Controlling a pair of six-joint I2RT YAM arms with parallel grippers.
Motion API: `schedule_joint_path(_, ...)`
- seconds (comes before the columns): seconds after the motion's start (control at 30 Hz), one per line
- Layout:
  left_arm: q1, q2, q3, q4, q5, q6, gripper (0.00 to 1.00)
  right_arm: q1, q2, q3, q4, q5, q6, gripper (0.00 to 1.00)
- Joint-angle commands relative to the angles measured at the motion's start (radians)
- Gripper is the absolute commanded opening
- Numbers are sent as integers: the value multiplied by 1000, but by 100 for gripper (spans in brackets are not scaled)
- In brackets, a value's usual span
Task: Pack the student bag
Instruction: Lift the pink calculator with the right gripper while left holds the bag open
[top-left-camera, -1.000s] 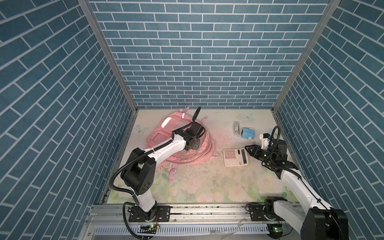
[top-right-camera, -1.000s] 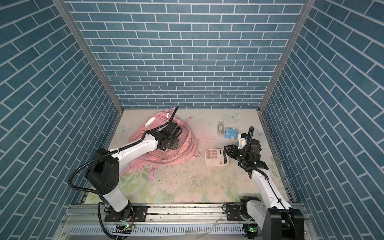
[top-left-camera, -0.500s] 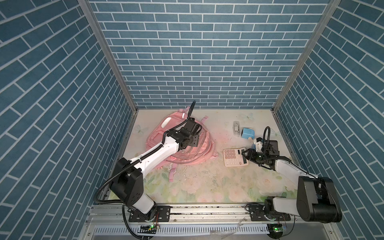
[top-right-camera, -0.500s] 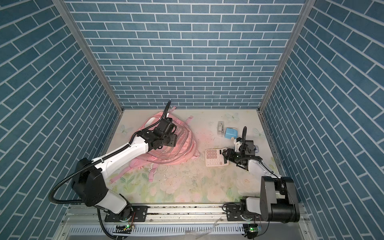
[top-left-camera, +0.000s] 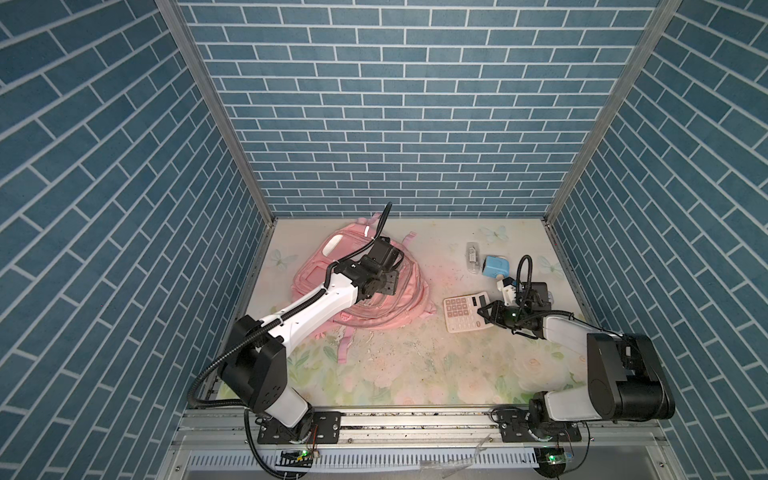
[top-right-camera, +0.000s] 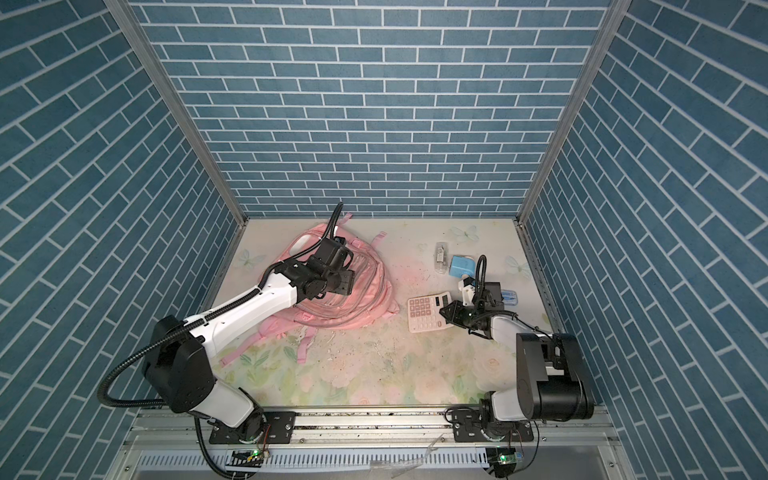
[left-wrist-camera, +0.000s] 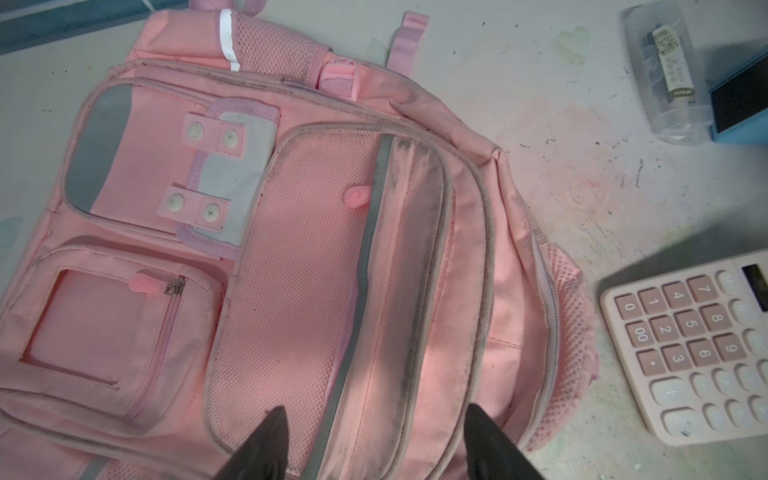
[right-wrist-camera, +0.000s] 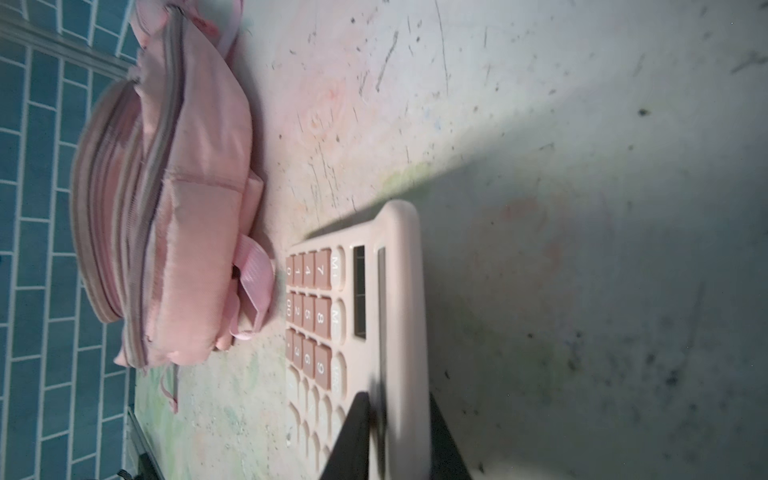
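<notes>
student bag (top-left-camera: 411, 301) on mat | left end effector (top-left-camera: 390, 286) above it | right end effector (top-left-camera: 483, 312) at calculator (top-left-camera: 462, 316) edge

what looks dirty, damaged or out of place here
The soft pink fabric backpack has dark sooty smears along the grey strip of its mesh front pocket. The pale floral table mat is scuffed, with flaked white bits beside the backpack. The pink desk calculator sits skewed, its edge in the right gripper.
</notes>
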Motion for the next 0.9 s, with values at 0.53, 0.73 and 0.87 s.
schedule_joint_path(0.53,1,195,60,-54,-42,106,71,7,-255,26,-99,-22,91,1)
schedule_joint_path(0.73,14,236,90,-57,-99,72,49,7,-312,41,-114,-13,154,0)
schedule_joint_path(0.87,16,202,104,-32,-56,89,0,8,-353,41,-102,-9,212,0)
